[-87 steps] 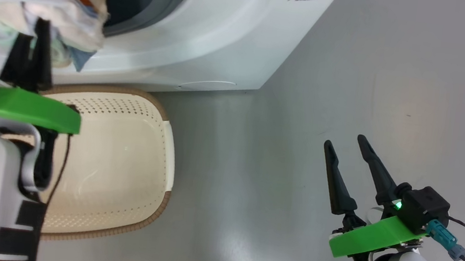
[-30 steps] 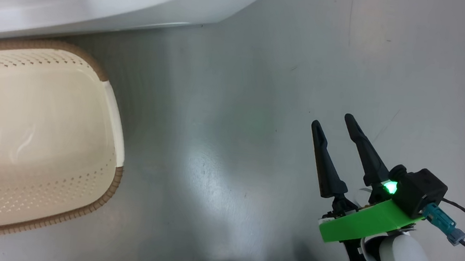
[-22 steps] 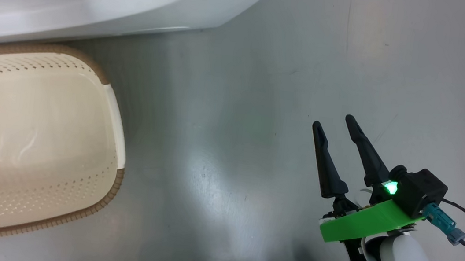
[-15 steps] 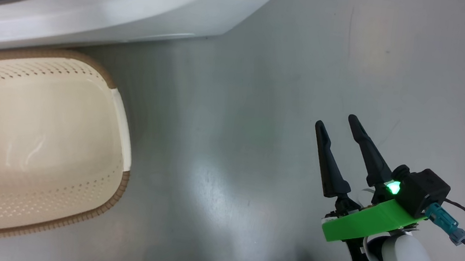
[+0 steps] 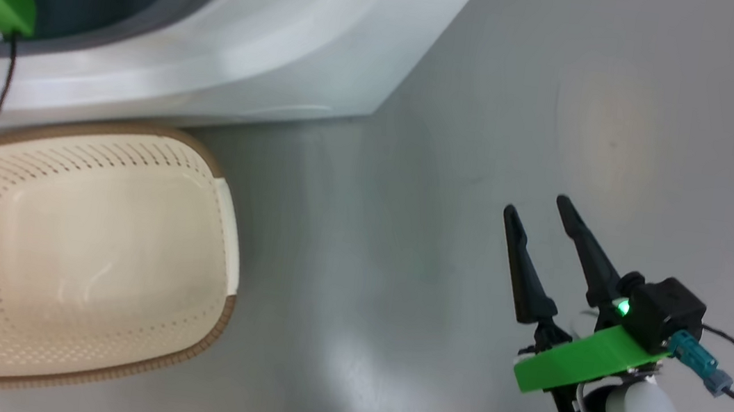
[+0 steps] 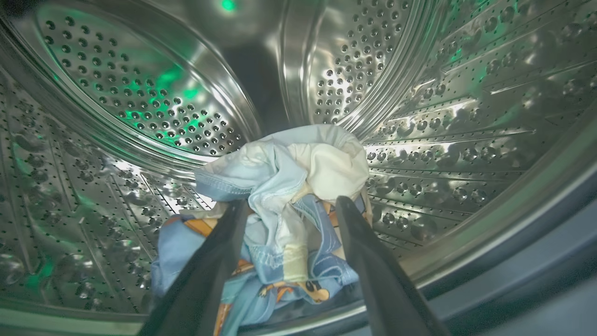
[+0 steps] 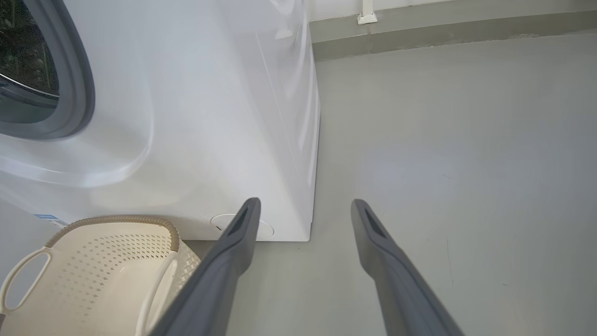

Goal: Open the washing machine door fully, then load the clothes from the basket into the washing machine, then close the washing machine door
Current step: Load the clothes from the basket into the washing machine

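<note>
Clothes [image 6: 284, 163] lay in the drum [image 6: 140, 93]; basket [image 5: 138, 130] empty; left tool [image 6: 291, 203] and right tool [image 5: 536, 206] spread wide, unladen; door closing remained.

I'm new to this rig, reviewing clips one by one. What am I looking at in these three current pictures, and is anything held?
A two-armed robot is loading laundry. The head camera looks down at the floor: the white washing machine, the cream basket, looking empty, before it, and the right gripper, open, holding nothing. The right wrist camera looks along that gripper's fingers at the machine and basket. The left wrist camera looks into the steel drum, where the blue printed clothes lie; the left gripper stands open before them, clamping nothing.
</note>
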Robot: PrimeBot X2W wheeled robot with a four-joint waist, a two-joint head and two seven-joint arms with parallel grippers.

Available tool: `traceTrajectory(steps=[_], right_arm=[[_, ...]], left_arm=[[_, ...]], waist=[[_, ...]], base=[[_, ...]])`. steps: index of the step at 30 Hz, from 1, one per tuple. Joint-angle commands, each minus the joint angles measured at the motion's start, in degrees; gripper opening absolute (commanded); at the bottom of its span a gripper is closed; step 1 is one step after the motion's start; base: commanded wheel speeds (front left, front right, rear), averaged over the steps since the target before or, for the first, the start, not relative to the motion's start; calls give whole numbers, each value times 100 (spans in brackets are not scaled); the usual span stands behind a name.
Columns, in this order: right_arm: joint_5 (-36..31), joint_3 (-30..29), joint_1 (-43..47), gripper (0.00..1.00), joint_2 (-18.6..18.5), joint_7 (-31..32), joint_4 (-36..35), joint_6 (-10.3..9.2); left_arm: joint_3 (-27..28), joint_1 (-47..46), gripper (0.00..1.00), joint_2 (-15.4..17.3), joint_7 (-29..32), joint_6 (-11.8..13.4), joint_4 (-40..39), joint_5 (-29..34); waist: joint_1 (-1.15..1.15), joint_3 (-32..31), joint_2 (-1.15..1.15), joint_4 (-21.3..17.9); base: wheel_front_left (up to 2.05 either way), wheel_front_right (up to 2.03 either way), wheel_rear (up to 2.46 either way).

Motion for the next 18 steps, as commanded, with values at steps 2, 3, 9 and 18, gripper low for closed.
traceTrajectory(steps=[2,3,9,18], right_arm=[[-20,95,266,100,11,-68,-69,8],[-14,88,295,100,11,-68,-54,8],[-50,59,518,100,11,-68,34,8],[-95,-50,836,100,11,-68,32,8]], left_arm=[[142,324,100,218,-28,40,-281,-103],[162,465,100,214,-29,47,-365,-130],[271,1392,100,89,-34,148,-1090,-288],[330,2842,100,-58,-35,392,-2453,-410]], waist=[[0,-428,0,176],[0,-513,0,195],[0,-1044,0,318],[0,-1717,0,459]], base=[[0,0,0],[0,0,0],[0,0,0],[0,0,0]])
